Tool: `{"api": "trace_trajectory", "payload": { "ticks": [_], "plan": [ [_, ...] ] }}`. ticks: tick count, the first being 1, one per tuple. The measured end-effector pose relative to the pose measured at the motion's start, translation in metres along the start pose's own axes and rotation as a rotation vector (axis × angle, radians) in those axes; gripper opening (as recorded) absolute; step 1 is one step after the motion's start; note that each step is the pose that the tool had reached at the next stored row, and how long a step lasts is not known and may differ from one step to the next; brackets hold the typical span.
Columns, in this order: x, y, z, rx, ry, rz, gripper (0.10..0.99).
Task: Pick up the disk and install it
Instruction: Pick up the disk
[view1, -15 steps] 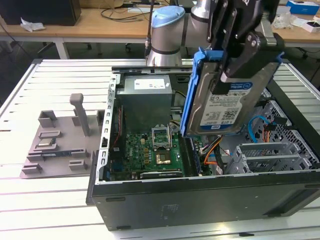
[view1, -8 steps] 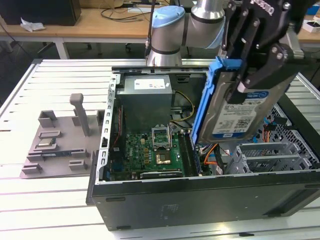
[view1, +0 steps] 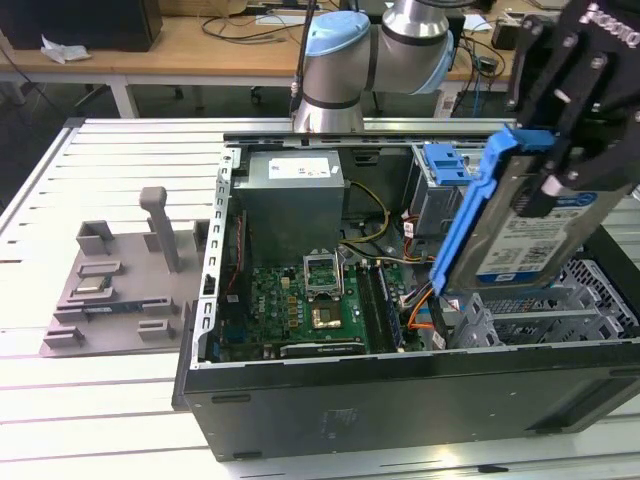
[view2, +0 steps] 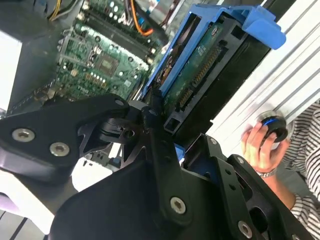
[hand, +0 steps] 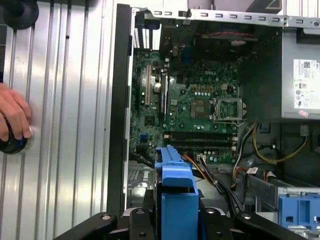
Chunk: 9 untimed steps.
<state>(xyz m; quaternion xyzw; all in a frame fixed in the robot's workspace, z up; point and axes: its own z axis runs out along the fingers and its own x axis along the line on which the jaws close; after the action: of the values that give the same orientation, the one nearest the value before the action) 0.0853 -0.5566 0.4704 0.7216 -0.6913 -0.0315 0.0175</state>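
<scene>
In the exterior view, a black gripper (view1: 552, 160) on the silver-and-pale-blue robot arm (view1: 340, 60) is seen closed on the disk (view1: 530, 240), a flat rectangular silver-grey metal hard drive with a white-and-blue label, framed by a blue plastic carrier. The disk is held on edge and tilted above the open black computer case (view1: 400, 410), at the exterior view's right end, over a grey metal drive cage (view1: 520, 320). A green motherboard (view1: 290, 300) and a grey power supply box (view1: 290, 195) are mounted inside the case. A separate blue plastic bracket (view1: 445, 165) is seated in the case beyond the disk. The case is carried by a ribbed silver aluminium tabletop (view1: 100, 420), on which a grey plastic fixture (view1: 120, 270) stands at the exterior view's left, apart from the case.

In the second wrist view, the disk (view2: 200, 65) is shown from its underside, circuit board exposed, and is clamped in the gripper (view2: 172, 127). The motherboard (view2: 100, 60) is seen beyond it. A person's hand (view2: 255, 145), with a striped sleeve (view2: 305, 150), is laid on a small round black-and-blue knob (view2: 274, 129).

In the first wrist view, the disk (hand: 175, 195) is presented edge-on, held fast by the gripper (hand: 175, 222), with the case (hand: 120, 100), motherboard (hand: 195, 100) and power supply box (hand: 300, 75) beyond. The hand (hand: 12, 117) is rested on the knob (hand: 12, 145) on the tabletop (hand: 70, 125).
</scene>
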Motion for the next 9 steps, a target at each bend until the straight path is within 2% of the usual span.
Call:
{"api": "trace_trajectory", "payload": {
  "ticks": [4, 7, 9],
  "plan": [
    [0.001, -0.0231, 0.0002, -0.003, -0.0002, 0.0, 0.369],
    [0.0016, -0.0365, 0.0007, -0.005, -0.0003, 0.0, 0.369],
    [0.0018, -0.0478, 0.0011, -0.006, -0.0003, 0.0, 0.369]
  ]
}}
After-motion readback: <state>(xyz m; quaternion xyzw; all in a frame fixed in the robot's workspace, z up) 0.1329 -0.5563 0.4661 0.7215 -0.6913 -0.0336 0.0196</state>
